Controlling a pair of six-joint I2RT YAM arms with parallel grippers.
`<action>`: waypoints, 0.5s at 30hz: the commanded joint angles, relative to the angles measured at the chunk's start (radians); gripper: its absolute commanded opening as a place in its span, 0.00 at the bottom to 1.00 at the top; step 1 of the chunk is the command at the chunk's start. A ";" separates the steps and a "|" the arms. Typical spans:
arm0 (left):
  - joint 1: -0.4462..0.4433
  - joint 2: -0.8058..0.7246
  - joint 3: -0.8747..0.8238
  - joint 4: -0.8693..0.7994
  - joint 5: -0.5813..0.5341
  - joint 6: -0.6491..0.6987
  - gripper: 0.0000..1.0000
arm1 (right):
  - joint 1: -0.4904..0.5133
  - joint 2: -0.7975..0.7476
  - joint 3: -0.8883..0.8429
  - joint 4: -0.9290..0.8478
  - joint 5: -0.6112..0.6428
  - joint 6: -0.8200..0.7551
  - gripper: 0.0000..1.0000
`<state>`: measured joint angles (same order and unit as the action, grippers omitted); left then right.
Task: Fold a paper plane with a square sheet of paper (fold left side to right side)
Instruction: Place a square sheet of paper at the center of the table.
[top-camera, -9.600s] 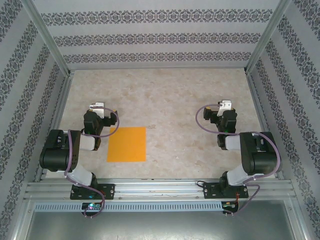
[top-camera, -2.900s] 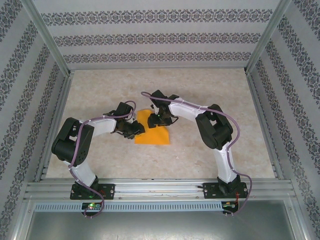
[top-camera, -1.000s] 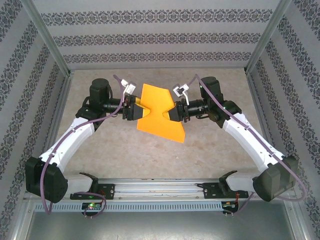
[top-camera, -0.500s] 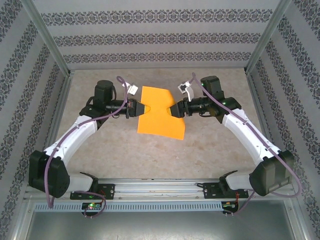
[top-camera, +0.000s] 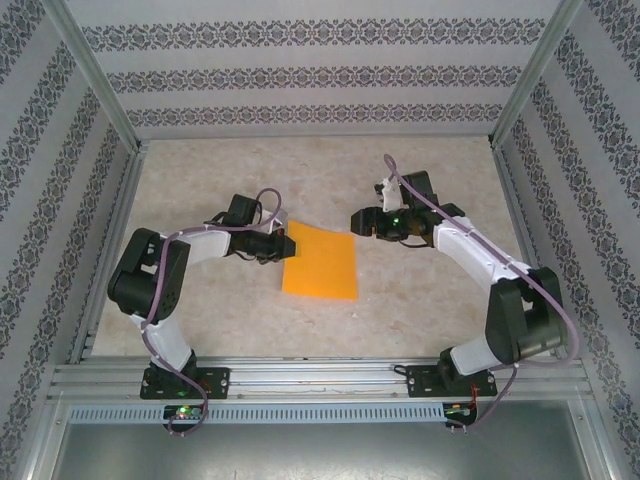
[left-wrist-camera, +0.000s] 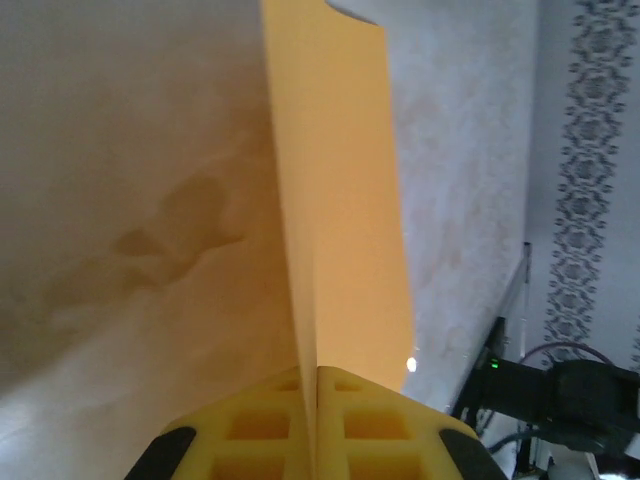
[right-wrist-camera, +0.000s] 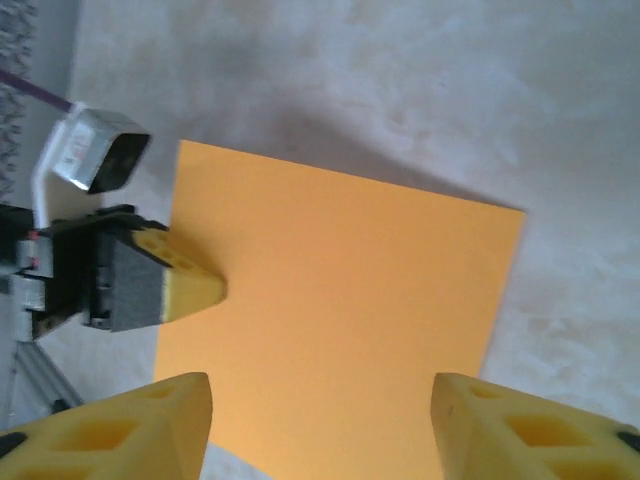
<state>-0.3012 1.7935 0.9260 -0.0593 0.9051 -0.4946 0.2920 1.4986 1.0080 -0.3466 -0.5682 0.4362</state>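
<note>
Right jaws now off the paper (top-camera: 322, 264)

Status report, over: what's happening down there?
Left gripper shut on left edge of bright orange square paper sheet. Right gripper open, off it. Nothing obstructing.

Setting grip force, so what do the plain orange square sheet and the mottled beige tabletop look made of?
Plain orange square sheet: thin matte paper, probably; edge-thin where the left tool pinches it.
Mottled beige tabletop: perhaps stone-look laminate; smooth, blotchy pattern, faint sheen.

L hand (left-wrist-camera: 316, 420) clamped on orange sheet (left-wrist-camera: 340, 200) edge (sheet edge-on).
</note>
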 joint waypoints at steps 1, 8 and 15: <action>-0.009 0.023 0.020 -0.073 -0.080 0.018 0.00 | 0.021 0.062 -0.038 0.096 0.024 0.130 0.45; -0.009 0.028 0.021 -0.107 -0.116 0.020 0.00 | 0.073 0.221 -0.036 0.137 -0.003 0.170 0.10; -0.009 0.022 0.024 -0.123 -0.116 0.019 0.01 | 0.097 0.317 -0.022 0.113 0.022 0.162 0.00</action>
<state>-0.3012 1.8252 0.9279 -0.1387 0.7994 -0.4938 0.3828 1.7924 0.9726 -0.2310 -0.5636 0.5900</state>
